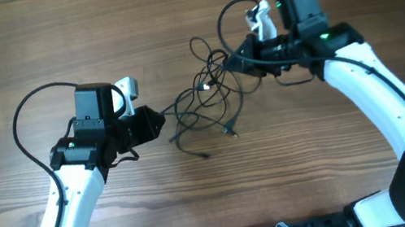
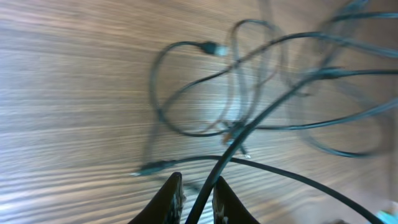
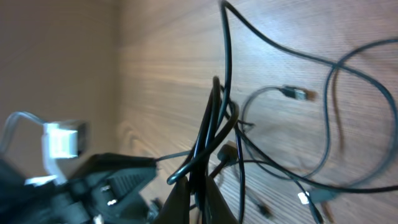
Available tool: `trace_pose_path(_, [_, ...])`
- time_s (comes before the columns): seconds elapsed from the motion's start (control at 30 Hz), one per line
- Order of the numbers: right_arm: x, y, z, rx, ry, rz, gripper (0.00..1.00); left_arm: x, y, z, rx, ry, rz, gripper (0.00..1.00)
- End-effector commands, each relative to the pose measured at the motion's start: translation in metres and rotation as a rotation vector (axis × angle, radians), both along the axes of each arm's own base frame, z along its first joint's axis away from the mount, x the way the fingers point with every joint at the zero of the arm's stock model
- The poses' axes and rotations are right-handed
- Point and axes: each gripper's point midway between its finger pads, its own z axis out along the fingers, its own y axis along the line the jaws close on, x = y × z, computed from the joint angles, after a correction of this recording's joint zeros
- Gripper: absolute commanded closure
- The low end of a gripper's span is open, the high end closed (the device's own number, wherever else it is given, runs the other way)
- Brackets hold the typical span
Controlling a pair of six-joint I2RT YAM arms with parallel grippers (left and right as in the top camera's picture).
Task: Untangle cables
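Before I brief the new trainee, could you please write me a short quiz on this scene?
1. True or false: the right jaws are closed on several strands of the cables bunched together.
2. What sits between the left jaws? A) nothing B) one cable strand C) a white plug
3. Fill in: the loose tangle hangs over a ___ table, between the two arms.

Key: 1 true; 2 B; 3 wooden.

Matt wood-grain table [image 1: 10, 47], seemingly rubbery cables [image 3: 210, 121]
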Motion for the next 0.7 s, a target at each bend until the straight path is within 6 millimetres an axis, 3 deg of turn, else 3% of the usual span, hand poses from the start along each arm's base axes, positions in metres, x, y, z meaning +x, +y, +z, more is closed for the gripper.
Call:
trace_pose_path(0.0, [-0.005, -0.001, 0.033, 0.220, -0.065, 0.139, 0.96, 0.006, 0.031, -0.007, 0.158, -0.015, 0.103, 0.84])
trace_pose_path(0.07, [-0.009, -0.006, 0.056, 0.335, -0.141, 0.220, 0.96, 0.009, 0.038, -0.007, 0.171, -0.014, 0.136, 0.84])
trace_pose_path(0.13, [-0.015, -0.010, 0.069, 0.403, -0.191, 0.278, 0.96, 0.013, 0.048, -0.006, 0.151, -0.007, 0.203, 0.75])
trace_pose_path(0.17, [-0.017, -0.011, 0.072, 0.420, -0.199, 0.291, 0.96, 0.016, 0.052, -0.005, 0.140, -0.006, 0.234, 0.64])
trace_pose_path(0.2, [-0.019, -0.011, 0.074, 0.433, -0.212, 0.308, 0.96, 0.020, 0.060, -0.003, 0.119, -0.005, 0.287, 0.42])
trace_pose_path(0.23, [-0.019, -0.010, 0.074, 0.434, -0.209, 0.310, 0.96, 0.022, 0.060, -0.002, 0.098, -0.005, 0.300, 0.28])
trace_pose_path(0.3, [-0.020, -0.008, 0.073, 0.428, -0.200, 0.309, 0.95, 0.024, 0.048, 0.005, 0.005, -0.010, 0.258, 0.20])
trace_pose_path(0.4, [-0.020, -0.002, 0.063, 0.382, -0.174, 0.292, 0.96, 0.017, 0.010, 0.025, -0.153, -0.059, 0.041, 0.16])
trace_pose_path(0.5, [-0.028, 0.008, 0.064, 0.392, -0.167, 0.325, 0.96, 0.006, -0.011, 0.037, -0.247, -0.088, -0.101, 0.11])
trace_pose_path(0.6, [-0.044, 0.018, 0.083, 0.495, -0.192, 0.428, 0.96, 0.001, -0.008, 0.030, -0.209, -0.079, -0.122, 0.14])
trace_pose_path(0.67, [-0.048, 0.020, 0.093, 0.538, -0.222, 0.474, 0.96, 0.007, 0.018, 0.010, -0.052, -0.045, -0.016, 0.28])
